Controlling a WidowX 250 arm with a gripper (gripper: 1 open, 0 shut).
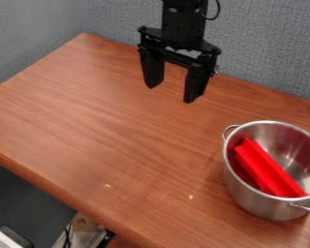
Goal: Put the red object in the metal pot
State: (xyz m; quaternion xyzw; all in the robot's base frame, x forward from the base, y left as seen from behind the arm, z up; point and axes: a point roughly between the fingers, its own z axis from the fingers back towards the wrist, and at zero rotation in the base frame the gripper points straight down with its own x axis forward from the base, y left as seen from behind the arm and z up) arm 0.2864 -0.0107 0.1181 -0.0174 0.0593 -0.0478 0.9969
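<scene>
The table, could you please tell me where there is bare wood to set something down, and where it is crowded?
Most of the wooden table is bare: the whole left half, the front edge, and the middle stretch between the open gripper and the metal pot. The only crowded spot is the right front corner, where the pot stands with the red object inside it.
</scene>
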